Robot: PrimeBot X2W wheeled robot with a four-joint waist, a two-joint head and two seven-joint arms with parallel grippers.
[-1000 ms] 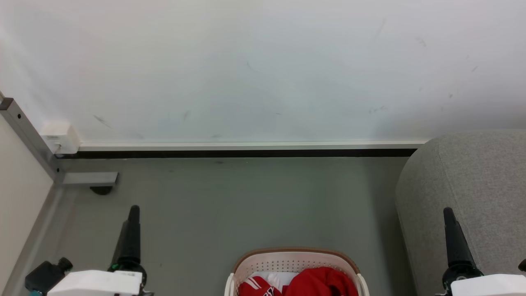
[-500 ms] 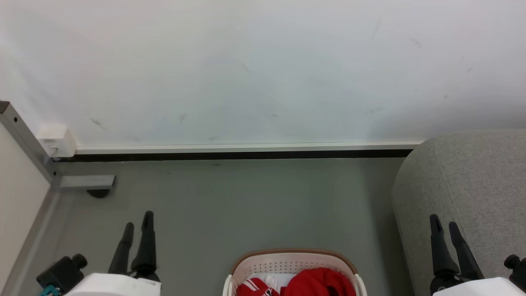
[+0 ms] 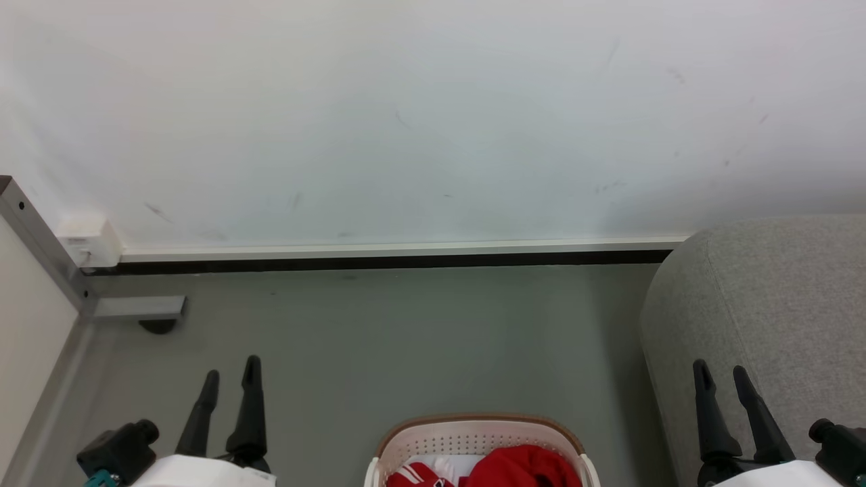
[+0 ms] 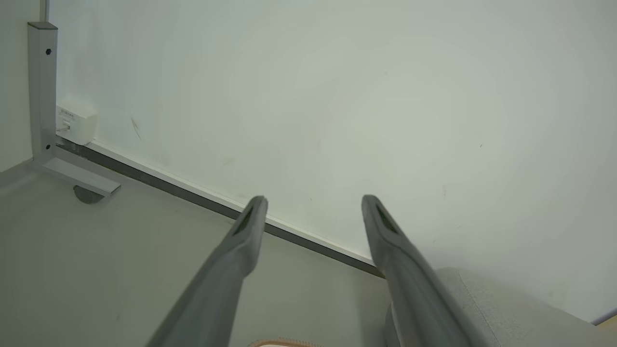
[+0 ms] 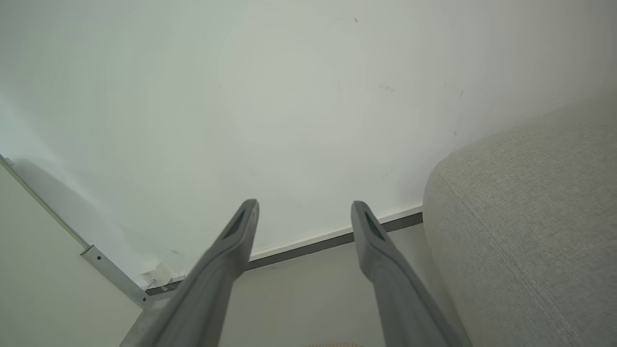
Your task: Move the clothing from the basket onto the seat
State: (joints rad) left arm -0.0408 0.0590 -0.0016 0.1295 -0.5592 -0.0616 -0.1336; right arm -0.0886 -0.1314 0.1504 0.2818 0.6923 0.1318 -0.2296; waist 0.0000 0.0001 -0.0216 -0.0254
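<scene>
Head view cuts off basket (image 3: pixel 477 422) and clothing (image 3: pixel 524 467); left pincer (image 3: pixel 232 368) and right pincer (image 3: pixel 719 368) gape.

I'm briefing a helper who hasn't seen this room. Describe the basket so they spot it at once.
Start at the big grey seat by the white wall. On the grey floor to its left stands the basket: small, white, perforated, with a brown rim. Red clothing inside sets it apart from everything around it.
</scene>
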